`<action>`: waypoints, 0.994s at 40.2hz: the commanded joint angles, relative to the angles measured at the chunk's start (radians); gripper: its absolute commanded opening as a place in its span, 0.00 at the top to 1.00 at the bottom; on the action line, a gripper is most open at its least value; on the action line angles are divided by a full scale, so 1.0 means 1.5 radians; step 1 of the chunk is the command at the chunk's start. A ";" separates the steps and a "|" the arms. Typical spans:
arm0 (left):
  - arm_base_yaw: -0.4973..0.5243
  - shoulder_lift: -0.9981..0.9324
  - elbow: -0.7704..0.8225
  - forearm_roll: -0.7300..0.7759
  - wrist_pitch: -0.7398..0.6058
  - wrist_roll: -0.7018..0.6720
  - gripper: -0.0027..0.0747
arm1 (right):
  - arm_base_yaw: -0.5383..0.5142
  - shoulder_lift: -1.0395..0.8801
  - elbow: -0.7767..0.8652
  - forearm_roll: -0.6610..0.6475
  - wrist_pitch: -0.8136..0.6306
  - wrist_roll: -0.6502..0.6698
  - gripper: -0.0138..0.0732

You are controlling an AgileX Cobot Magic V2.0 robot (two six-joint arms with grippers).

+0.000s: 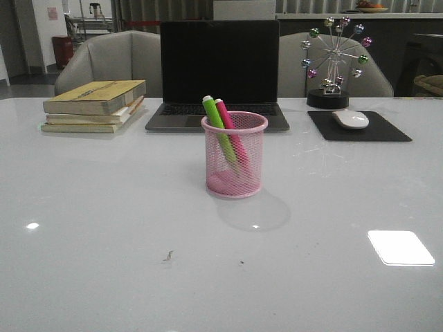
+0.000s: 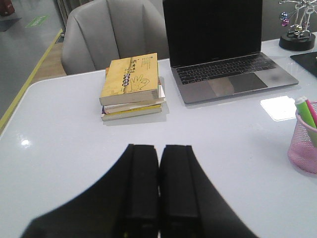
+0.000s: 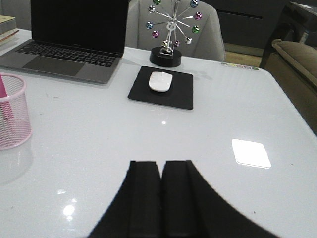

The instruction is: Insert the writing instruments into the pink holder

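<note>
Front view: pink holder (image 1: pixel 234 155) upright mid-table, holding green highlighter (image 1: pixel 218 128) and pink highlighter (image 1: pixel 228 123), both leaning; laptop (image 1: pixel 219 72), book stack (image 1: pixel 95 106), mouse (image 1: pixel 351 119) on mat behind; no gripper visible. Left wrist view: left gripper (image 2: pixel 159 191), fingers pressed together, empty, above bare table (image 2: pixel 74 129); holder off to its side, well apart; books ahead. Right wrist view: right gripper (image 3: pixel 161 198), fingers together, empty; holder well apart to its other side; mouse ahead.
</note>
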State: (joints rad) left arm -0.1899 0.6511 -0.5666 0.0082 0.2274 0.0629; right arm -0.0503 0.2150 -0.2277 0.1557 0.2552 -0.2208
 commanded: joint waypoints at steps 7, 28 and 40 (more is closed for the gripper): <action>0.000 0.003 -0.020 -0.005 -0.049 0.001 0.84 | 0.000 -0.097 0.068 -0.063 -0.061 0.076 0.78; 0.000 0.003 -0.020 -0.005 -0.047 0.001 0.84 | 0.000 -0.159 0.160 -0.036 -0.090 0.078 0.78; 0.000 0.003 -0.020 -0.005 -0.047 0.001 0.84 | 0.000 -0.159 0.168 -0.028 -0.079 0.077 0.78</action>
State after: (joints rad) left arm -0.1899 0.6511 -0.5666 0.0082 0.2274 0.0629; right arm -0.0503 -0.0095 0.0301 0.1048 0.2227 -0.1094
